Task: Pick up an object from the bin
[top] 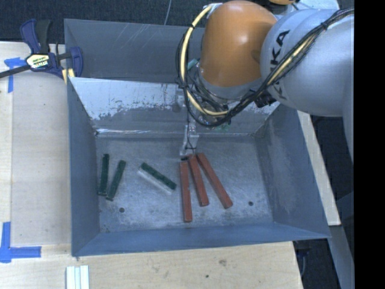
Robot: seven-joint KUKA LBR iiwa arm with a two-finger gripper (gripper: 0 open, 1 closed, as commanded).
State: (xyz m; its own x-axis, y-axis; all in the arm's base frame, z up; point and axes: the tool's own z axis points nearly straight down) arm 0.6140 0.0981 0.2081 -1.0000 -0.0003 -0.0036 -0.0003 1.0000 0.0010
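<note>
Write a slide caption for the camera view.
Gripper over the ends of three reddish sticks in the grey bin; green sticks lie left.

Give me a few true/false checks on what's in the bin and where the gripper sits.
1. Three reddish-brown sticks lie fanned out right of the middle of the bin. True.
2. The gripper is over the stick pair at the left wall. False: it is at the upper ends of the reddish-brown sticks, where they converge.
3. Two dark green sticks lie side by side near the left wall. True.
4. The bin holds a deep heap of mixed things. False: only a few sticks lie spread over the floor.
5. Between the two groups, a single dark green stick lies beside a pale stick. True.
</note>
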